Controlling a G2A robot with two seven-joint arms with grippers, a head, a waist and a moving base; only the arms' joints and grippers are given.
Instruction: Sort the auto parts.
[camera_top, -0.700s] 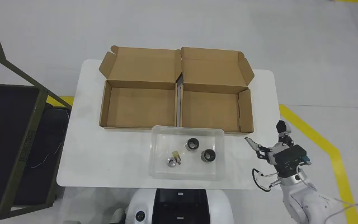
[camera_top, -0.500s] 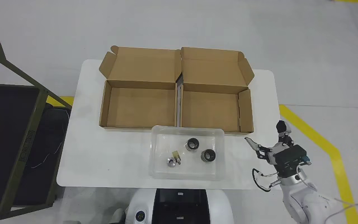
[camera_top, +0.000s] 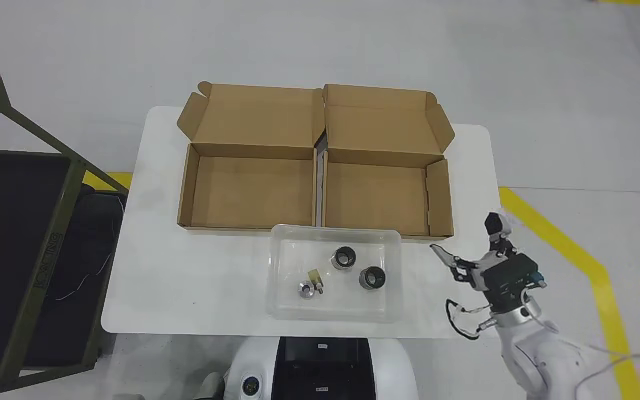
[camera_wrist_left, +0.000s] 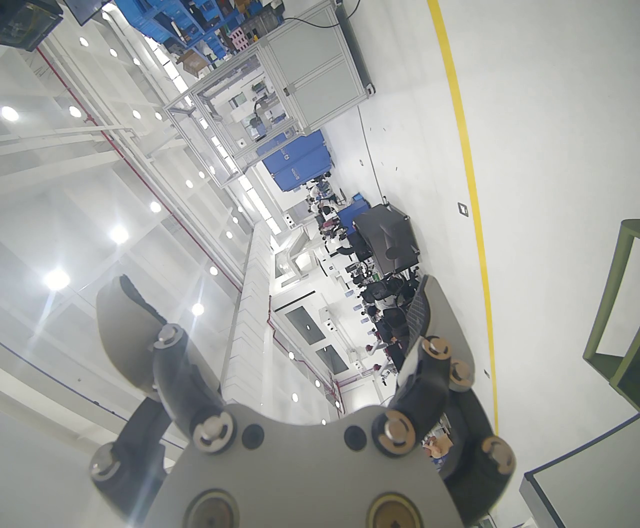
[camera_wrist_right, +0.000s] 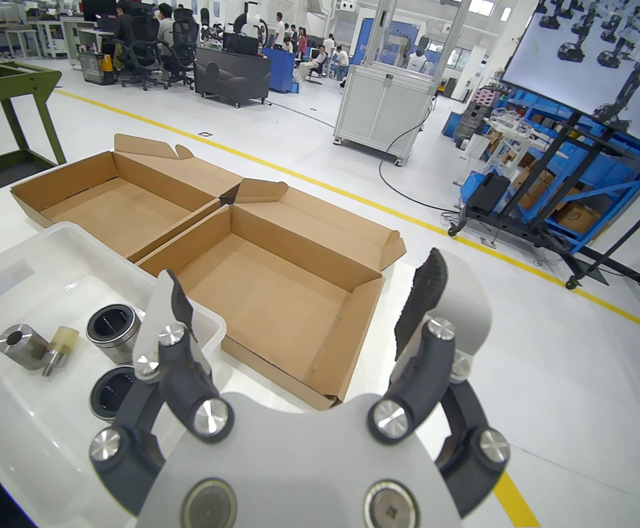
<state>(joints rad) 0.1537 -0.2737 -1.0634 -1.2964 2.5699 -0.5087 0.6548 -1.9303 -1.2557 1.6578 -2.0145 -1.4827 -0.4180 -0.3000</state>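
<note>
My right gripper (camera_top: 447, 277) hangs level at a corner of the white table (camera_top: 470, 180), with its two fingers spread wide apart and pointing across the tabletop. Just off one fingertip sits the clear plastic tray (camera_top: 335, 230) that holds the parts. In it I count two black-and-steel ring bearings, one nearer (camera_top: 372, 278) and one just past it (camera_top: 346, 258). Beyond them is one steel block with a bored hole (camera_top: 305, 290), and a small cream plastic piece (camera_top: 316, 277) touches it. Farther ahead lie two open brown cardboard boxes, side by side and touching: the nearer box (camera_top: 375, 198) and the farther box (camera_top: 250, 190). My left gripper (camera_wrist_left: 272, 295) is tilted up toward the hall ceiling, its fingers likewise wide apart.
</note>
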